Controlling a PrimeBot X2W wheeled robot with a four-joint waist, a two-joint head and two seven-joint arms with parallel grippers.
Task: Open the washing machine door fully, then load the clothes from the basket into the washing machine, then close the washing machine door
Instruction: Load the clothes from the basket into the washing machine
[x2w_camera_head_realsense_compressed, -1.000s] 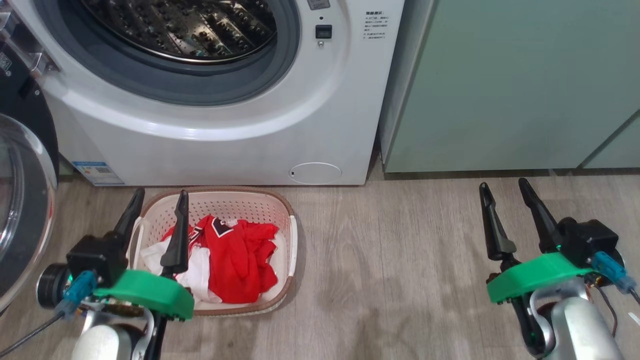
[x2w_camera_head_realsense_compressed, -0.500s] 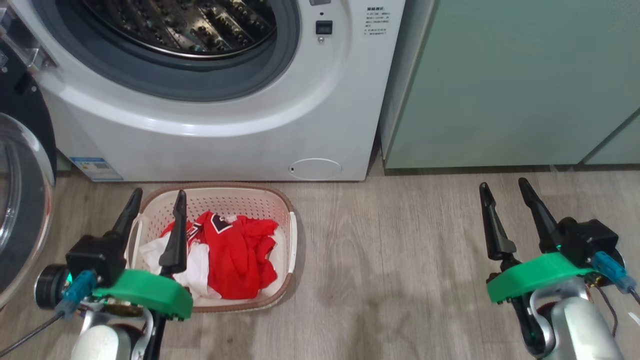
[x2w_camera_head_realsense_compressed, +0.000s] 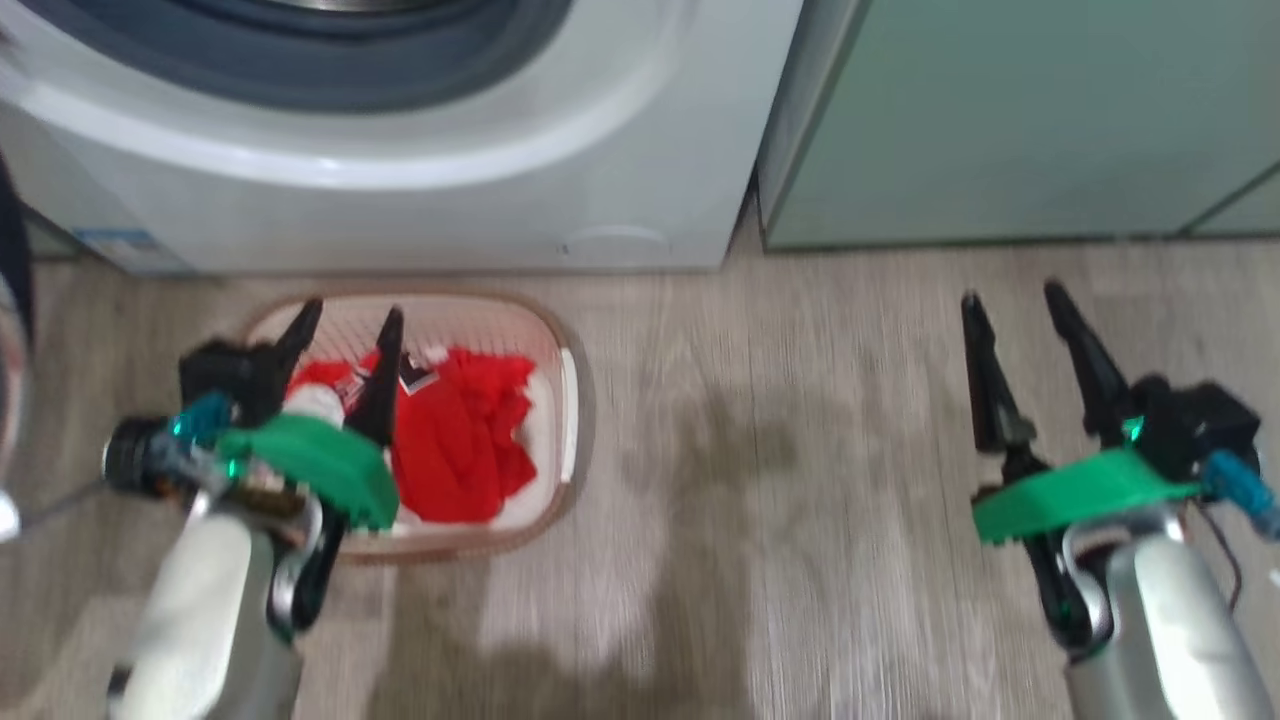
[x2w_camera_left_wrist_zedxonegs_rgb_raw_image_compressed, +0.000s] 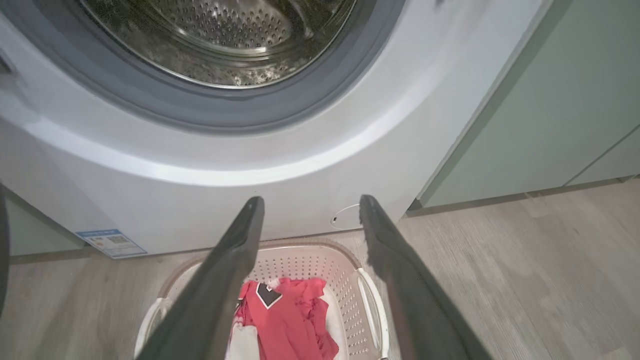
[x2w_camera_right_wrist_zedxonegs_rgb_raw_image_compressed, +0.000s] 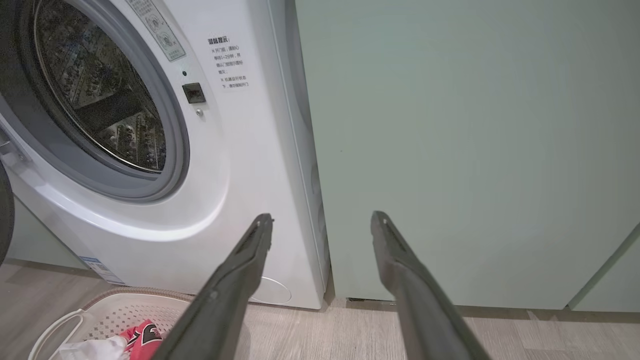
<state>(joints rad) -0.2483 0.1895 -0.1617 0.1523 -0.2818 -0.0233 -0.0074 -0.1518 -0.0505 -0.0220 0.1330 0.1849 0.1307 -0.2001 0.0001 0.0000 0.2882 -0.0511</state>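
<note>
The white washing machine (x2w_camera_head_realsense_compressed: 400, 190) stands ahead with its drum mouth (x2w_camera_left_wrist_zedxonegs_rgb_raw_image_compressed: 220, 45) uncovered. Its door (x2w_camera_head_realsense_compressed: 8, 330) is a dark sliver at the left edge, swung open. The cream basket (x2w_camera_head_realsense_compressed: 565, 390) sits on the floor before the machine and holds the red and white clothes (x2w_camera_head_realsense_compressed: 460, 450). My left gripper (x2w_camera_head_realsense_compressed: 350, 312) hangs open over the basket's left half, above the clothes (x2w_camera_left_wrist_zedxonegs_rgb_raw_image_compressed: 290, 320), with nothing between its fingers. My right gripper (x2w_camera_head_realsense_compressed: 1012, 296) is open and empty over bare floor far to the right. The right wrist view catches the basket (x2w_camera_right_wrist_zedxonegs_rgb_raw_image_compressed: 125, 300) at its lower left.
Pale green cabinets (x2w_camera_head_realsense_compressed: 1000, 120) adjoin the washing machine on the right. Wood-look floor (x2w_camera_head_realsense_compressed: 760, 500) stretches between the basket and my right arm. The head view is motion-blurred.
The head camera has tipped down, so the whole scene slid up the picture. My left gripper now reaches further over the basket and a little to the right. Both grippers stay open.
</note>
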